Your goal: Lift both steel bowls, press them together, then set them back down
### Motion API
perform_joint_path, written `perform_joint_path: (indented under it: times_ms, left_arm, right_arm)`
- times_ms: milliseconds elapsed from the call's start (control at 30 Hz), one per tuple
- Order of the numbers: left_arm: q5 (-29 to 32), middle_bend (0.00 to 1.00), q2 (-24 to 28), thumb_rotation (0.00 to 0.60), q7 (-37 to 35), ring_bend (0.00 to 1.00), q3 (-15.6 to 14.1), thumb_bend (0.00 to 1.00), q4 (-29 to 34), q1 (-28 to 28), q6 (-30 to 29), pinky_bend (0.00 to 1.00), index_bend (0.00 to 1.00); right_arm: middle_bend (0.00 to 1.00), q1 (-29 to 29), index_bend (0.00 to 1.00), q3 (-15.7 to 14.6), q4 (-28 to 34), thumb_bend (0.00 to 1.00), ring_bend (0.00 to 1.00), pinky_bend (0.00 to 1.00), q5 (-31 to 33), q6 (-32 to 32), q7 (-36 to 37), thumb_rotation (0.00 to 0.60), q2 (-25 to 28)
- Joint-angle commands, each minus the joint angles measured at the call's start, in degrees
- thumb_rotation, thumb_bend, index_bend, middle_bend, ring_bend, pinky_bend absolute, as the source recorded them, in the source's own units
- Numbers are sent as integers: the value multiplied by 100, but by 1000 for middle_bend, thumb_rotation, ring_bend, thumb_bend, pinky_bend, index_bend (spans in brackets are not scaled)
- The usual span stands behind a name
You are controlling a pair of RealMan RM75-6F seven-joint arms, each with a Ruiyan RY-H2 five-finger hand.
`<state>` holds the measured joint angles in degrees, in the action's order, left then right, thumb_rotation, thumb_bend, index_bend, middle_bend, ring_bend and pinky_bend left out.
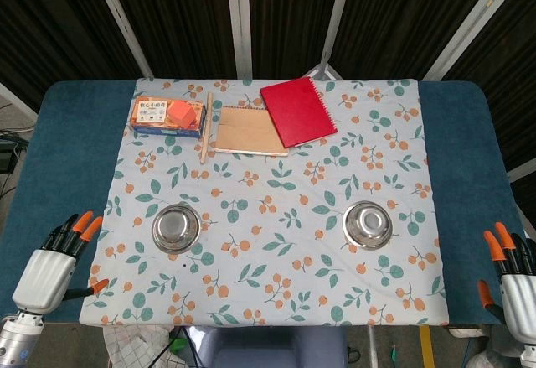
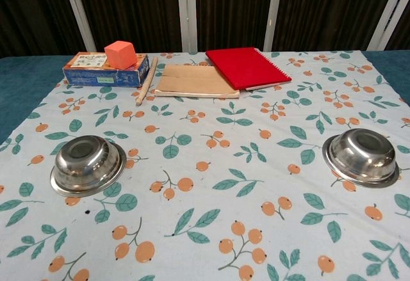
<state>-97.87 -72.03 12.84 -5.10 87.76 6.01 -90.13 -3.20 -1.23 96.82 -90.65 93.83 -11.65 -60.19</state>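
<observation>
Two steel bowls rest upside down on the floral cloth (image 1: 276, 242) that covers the bench, and neither is touched. The left bowl (image 1: 176, 227) lies toward the cloth's near left edge, the right bowl (image 1: 368, 224) toward its near right edge, well apart from each other with bare cloth between them. The chest view shows both flat bases facing up, rims on the cloth.

The left hand (image 1: 52, 267) hangs off the cloth's near left corner, fingers apart and holding nothing. The right hand (image 1: 512, 284) hangs off the cloth's near right corner, likewise with fingers spread and nothing in them. Each hand is well apart from the bowl on its side; neither hand shows in the chest view.

Judged progress: no part of the task appears begun. Reaching, grasping, lifting, pressing the bowls together and setting them down all remain.

Count at the cloth's far edge: one red spiral notebook (image 1: 297, 111), overlapping one brown kraft notebook (image 1: 247, 131) beside it; one wooden stick (image 1: 204, 126) just left of the brown notebook; one blue box (image 1: 163, 116) at the far left, carrying one orange cube (image 1: 183, 115). Bowls: two. Hands: two.
</observation>
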Motion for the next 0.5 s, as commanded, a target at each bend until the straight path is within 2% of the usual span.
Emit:
perform_joint_path:
  times_ms: [33,267,367,500]
  left_arm:
    - [-5,0,-18,417,-21,0,20,85,-28,7,13,163,0]
    - [-80,0,-65,418,-31,0,77,85,-76,10,-60,158,0]
    - [-108,0,-83,419,-65,0,77,85,-98,18,-50,158,0]
    - [-101,0,-105,422,-76,0,102,85,-126,54,14,158,0]
  right_arm:
    - [0,6,0,4,1,445,0,63,-5,-33,-5,600,-5]
    - [0,60,0,5,-82,446,0,62,-165,-64,94,600,-40]
    - [0,191,0,-46,-124,446,0,62,-313,-271,260,600,-66]
    - [0,543,0,-76,-206,446,0,62,-408,-882,325,600,-163]
